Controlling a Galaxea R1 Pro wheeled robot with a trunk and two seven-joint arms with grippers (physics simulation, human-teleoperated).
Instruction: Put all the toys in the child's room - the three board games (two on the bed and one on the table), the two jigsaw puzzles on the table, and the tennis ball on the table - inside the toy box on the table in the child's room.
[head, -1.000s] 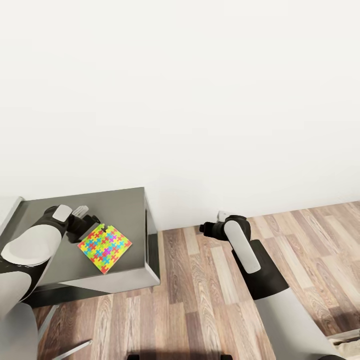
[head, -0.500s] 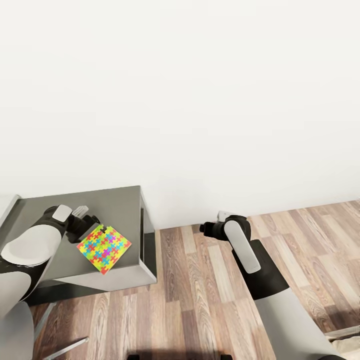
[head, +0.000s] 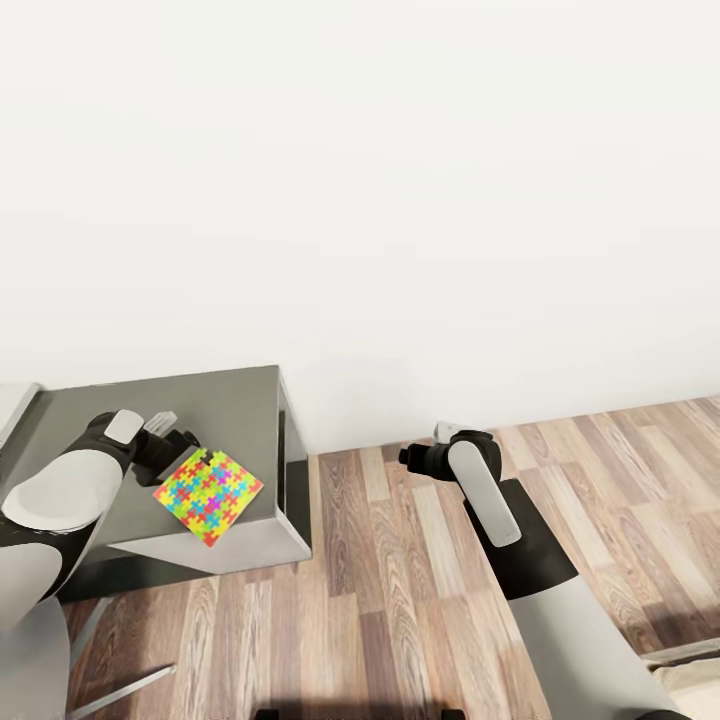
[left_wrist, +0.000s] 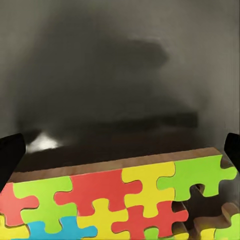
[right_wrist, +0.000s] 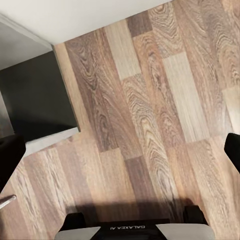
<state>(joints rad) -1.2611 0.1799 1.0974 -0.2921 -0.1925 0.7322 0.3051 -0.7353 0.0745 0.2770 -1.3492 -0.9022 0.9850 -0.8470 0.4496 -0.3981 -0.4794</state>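
The left pincer (head: 172, 440) holds one thin, flat jigsaw puzzle of bright yellow, red, blue and green pieces (head: 208, 496) by its corner, just above the dark grey worktop (head: 235, 410). It is not in a toy box yet. The right pincer (head: 412, 457) hangs over the wood-plank floor (head: 400, 600), spread wide and holding nothing.

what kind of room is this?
Likely a home room, maybe a child's room or study: wood-plank floor, plain white wall, a dark grey desk corner, and a colourful jigsaw puzzle at the left gripper.
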